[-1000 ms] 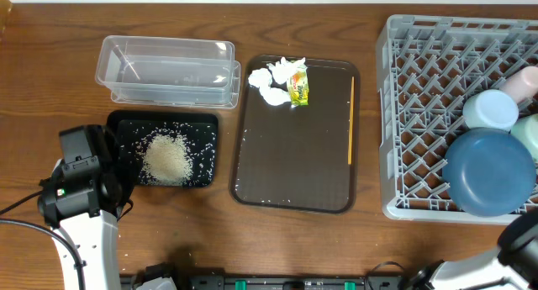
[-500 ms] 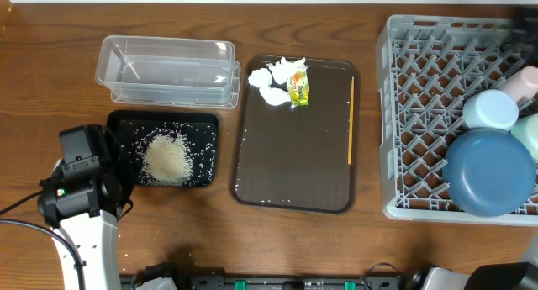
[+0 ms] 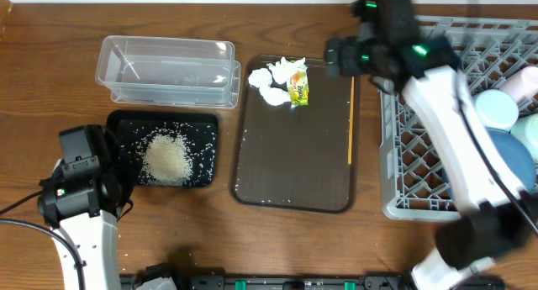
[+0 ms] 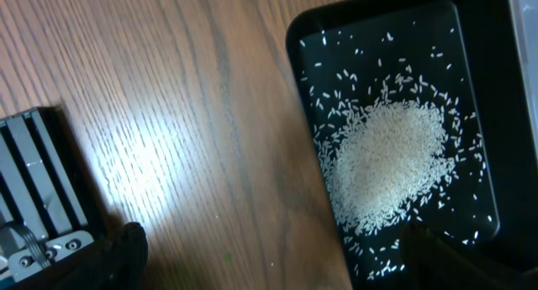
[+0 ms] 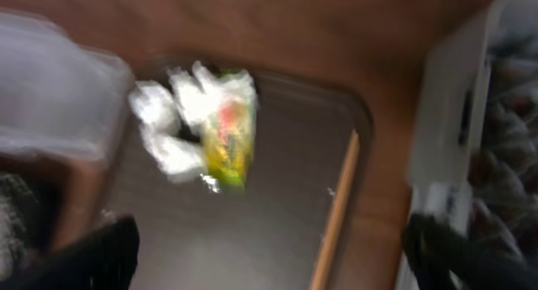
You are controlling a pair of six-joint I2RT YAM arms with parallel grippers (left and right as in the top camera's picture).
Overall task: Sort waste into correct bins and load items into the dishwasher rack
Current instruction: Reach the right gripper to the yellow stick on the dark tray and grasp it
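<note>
R gripper (image 3: 338, 56) hangs over far-right corner of brown serving tray (image 3: 286, 155), fingers wide apart, nothing btwn them. Wrist view is blurred, but both fingertips (image 5: 101, 256) sit at opposite bottom corners w/ tray, the yellow-orange stick & some table btwn. Just ahead & a bit to its left: crumpled white tissues (image 3: 269, 81), touching the yellow-green wrapper (image 3: 298, 88). Wrapper lies on their gripper-side edge, so it sits btwn gripper & most of the tissue. On the near side of the gripper: thin yellow-orange stick (image 3: 350, 122), flat along the tray's right rim, apart from the wrapper. Clear plastic tub (image 3: 168, 67) is well beyond the tissues, on the gripper's left. On its right, grey dishwasher rack (image 3: 391, 185). R arm (image 3: 445, 130) crosses over it & covers part of the lattice & part of the dark-blue bowl (image 3: 514, 164). Light-blue bowl (image 3: 498, 112), pink cup (image 3: 525, 80) & a sliver of mint-green bowl (image 3: 531, 129) show past the arm, all in the rack's right side

L gripper (image 4: 273, 248) is over wood table (image 3: 50, 63) by the edge of the black tray (image 4: 420, 21), fingers apart, holding nothing. Rice heap (image 4: 382, 168) lies in that tray ahead of the fingers, loose grains scattered round it; tray rim stands btwn gripper & heap. A few white specks (image 3: 252, 193) on brown tray's near end
</note>
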